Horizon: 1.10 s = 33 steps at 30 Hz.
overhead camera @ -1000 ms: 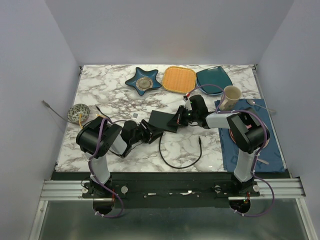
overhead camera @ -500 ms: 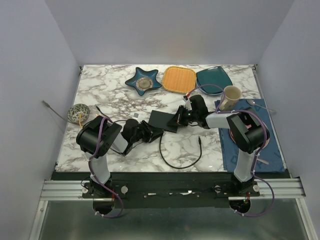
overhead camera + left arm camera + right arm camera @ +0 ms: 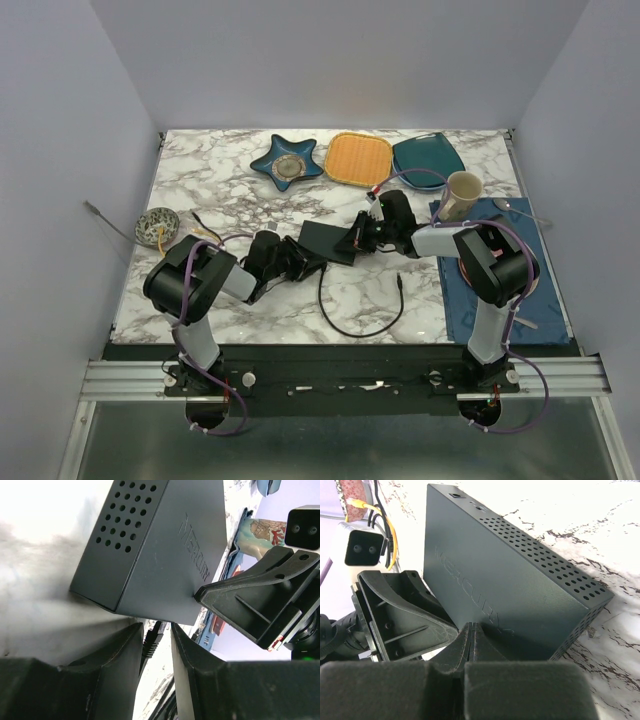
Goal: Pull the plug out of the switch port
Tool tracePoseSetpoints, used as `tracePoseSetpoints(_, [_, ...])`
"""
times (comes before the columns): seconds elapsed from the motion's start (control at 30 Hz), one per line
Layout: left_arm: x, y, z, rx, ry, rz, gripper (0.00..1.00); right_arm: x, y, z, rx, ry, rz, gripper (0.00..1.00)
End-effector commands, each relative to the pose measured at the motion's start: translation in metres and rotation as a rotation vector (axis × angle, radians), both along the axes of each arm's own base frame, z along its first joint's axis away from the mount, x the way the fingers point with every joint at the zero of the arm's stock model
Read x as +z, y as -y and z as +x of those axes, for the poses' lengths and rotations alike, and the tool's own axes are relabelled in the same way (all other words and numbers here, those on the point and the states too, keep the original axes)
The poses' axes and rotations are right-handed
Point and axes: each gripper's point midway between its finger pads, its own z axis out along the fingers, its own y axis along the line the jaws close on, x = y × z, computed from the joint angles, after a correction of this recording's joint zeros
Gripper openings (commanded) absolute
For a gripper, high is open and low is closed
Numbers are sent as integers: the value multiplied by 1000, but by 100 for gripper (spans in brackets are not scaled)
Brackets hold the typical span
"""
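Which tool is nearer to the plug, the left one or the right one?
Left. The left tool has a finger on each side of the plug, beside the switch. The right tool, shut, touches the switch top, away from the plug.

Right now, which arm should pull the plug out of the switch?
Left. The left end effector straddles the plug at the socket edge of the switch, lined up to pull. The right end effector is shut, tip against the switch, apparently bracing it.

- switch point(image 3: 328, 242): thin matte black box with perforated side vents and raised lettering on top, lying flat mid-table point(image 3: 220, 170).
- plug point(image 3: 152, 637): small, black, at the switch's near edge, apparently seated in a port.
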Motion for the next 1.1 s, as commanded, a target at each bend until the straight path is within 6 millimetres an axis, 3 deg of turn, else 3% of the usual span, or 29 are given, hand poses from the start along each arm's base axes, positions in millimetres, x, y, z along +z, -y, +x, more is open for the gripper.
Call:
tracePoseSetpoints(0.0, [-11,0,4,1,-8,19,43,-36,16,-14,-19,-58,-109,1])
tracePoseSetpoints(0.37, [-11,10,2,-37,5,-40,45,-38,16,-14,-17,-65,-110,1])
tracePoseSetpoints(0.63, [-14,14,0,-62,-1,-43,39,-38,15,-13,-17,-66,-111,1])
tracePoseSetpoints(1.07, [-29,9,-19,-82,-67,-26,47,-40,16,-13,-19,-67,-116,1])
